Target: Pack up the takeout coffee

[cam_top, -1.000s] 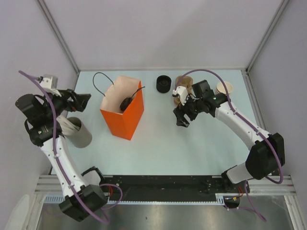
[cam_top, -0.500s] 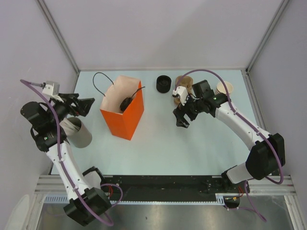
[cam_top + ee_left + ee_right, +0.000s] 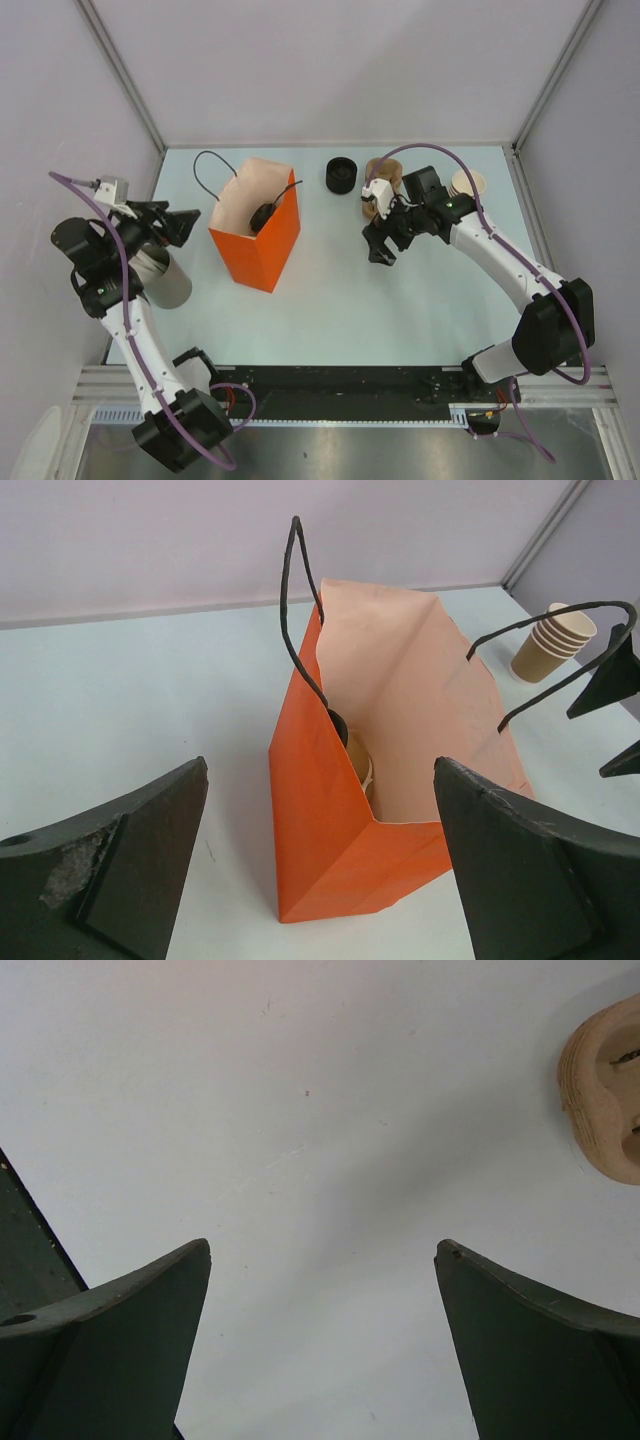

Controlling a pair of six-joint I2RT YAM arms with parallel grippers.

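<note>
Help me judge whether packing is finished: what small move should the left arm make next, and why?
Probably ease the left gripper slightly down toward the orange bag: the takeout coffee already sits inside it, and the jaws of both it and the right gripper stand open, empty.

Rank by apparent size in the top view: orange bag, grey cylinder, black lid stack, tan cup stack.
1. orange bag
2. grey cylinder, partly hidden
3. black lid stack and tan cup stack: alike, unranked

Bright, even overhead light; soft shadows, all views sharp.
</note>
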